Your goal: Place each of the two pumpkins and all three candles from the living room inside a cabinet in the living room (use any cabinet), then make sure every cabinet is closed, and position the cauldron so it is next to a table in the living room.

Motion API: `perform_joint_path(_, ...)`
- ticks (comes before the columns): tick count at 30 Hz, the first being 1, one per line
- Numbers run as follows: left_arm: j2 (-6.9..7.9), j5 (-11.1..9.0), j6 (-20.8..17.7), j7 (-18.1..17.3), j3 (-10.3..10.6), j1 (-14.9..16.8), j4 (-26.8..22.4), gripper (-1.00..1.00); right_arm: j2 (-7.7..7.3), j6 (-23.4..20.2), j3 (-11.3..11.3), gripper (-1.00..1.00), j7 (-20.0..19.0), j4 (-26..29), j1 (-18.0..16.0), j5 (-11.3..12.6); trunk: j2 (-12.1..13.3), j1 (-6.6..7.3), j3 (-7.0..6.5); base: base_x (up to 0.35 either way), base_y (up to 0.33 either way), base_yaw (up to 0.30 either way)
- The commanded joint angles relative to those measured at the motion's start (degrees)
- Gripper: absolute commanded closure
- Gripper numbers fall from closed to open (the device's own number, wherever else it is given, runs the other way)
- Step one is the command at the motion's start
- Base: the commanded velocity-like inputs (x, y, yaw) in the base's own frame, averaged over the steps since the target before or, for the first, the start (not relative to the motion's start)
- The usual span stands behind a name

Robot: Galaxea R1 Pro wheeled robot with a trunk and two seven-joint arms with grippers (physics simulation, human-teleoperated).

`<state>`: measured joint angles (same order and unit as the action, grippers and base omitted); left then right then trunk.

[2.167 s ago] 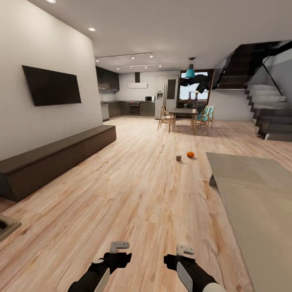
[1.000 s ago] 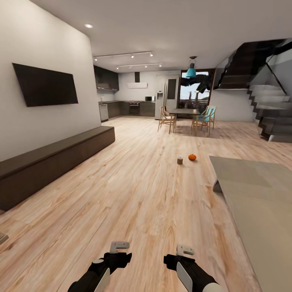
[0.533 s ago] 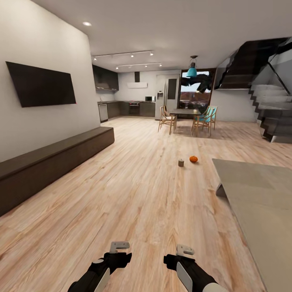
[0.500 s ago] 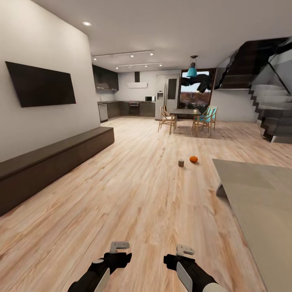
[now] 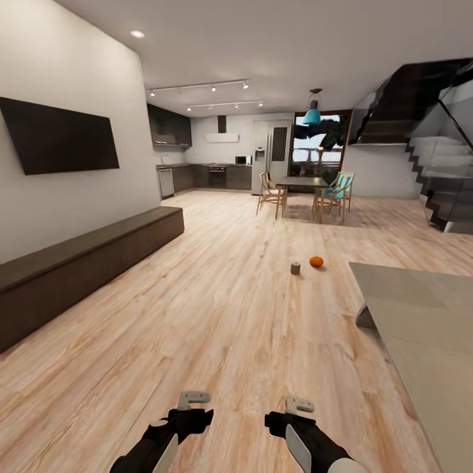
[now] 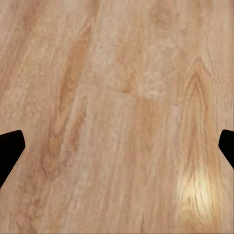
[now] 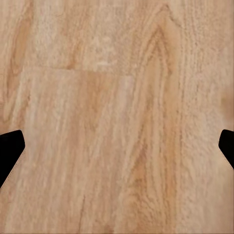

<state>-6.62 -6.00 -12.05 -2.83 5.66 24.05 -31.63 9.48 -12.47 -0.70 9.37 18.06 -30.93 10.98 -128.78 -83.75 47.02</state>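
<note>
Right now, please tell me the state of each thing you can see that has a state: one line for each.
Small round orange pumpkin: on the wooden floor, not yet put away.
Small beige candle: upright on the floor beside the pumpkin.
Long low dark brown cabinet: all fronts closed.
Left gripper: open, empty, above bare floor.
Right gripper: open, empty, above bare floor.

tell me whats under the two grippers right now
Bare light wood floor lies under both. The left gripper and right gripper are open, fingertips far apart, with only floorboards between them. The pumpkin and the small candle sit on the floor far ahead.
</note>
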Motion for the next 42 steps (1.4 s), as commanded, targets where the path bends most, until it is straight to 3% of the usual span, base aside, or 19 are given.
perform_joint_path(1, 0.03, -0.6, -0.3, 0.0, 0.1, 0.0, -0.1, -1.0, 0.01, -0.2, -0.1, -1.0, 0.3, 0.1, 0.0, 0.5, 0.0, -0.01, 0.06, 0.23, 0.0, 0.0)
perform_joint_path(42, 0.03, -0.7, -0.3, 0.0, 0.1, 0.0, 0.3, -1.0, 0.0, 0.3, -0.1, -1.0, 0.0, 0.1, 0.0, 0.5, 0.0, -0.01, 0.06, 0.286, 0.0, 0.0)
